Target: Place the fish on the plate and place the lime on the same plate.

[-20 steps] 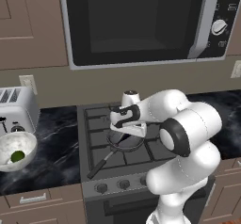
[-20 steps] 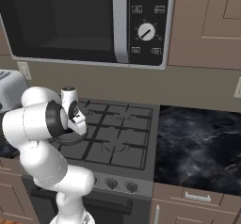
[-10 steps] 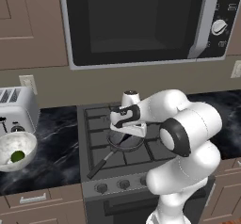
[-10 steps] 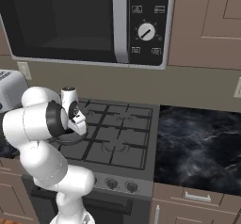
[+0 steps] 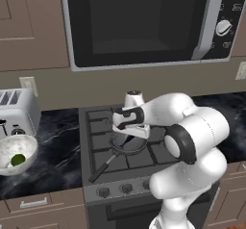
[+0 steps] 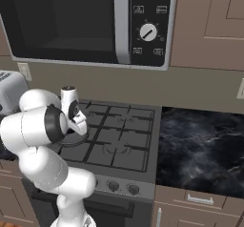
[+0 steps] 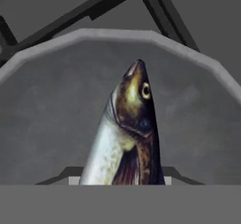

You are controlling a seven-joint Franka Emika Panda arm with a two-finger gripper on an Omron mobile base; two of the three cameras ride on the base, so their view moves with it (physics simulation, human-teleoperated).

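In the hand view the fish [image 7: 127, 138] rises from between my fingers, head pointing away, silver belly to the left and dark back to the right. Behind it lies the grey inside of the black frying pan [image 7: 47, 105]. My gripper [image 5: 129, 137] hangs just over that pan [image 5: 126, 148] on the stove's front left burner, shut on the fish. From the right base camera the gripper [image 6: 79, 128] sits low behind my forearm. The lime [image 5: 18, 159] lies in the white speckled bowl [image 5: 30, 145] on the left counter. The plate is out of view.
A toaster [image 5: 17, 110] stands behind the bowl. The pan's handle [image 5: 103, 168] points toward the stove's front left. A microwave [image 5: 144, 21] hangs above the stove [image 6: 119, 135]. Dark marble counter [image 6: 200, 145] runs to the stove's right.
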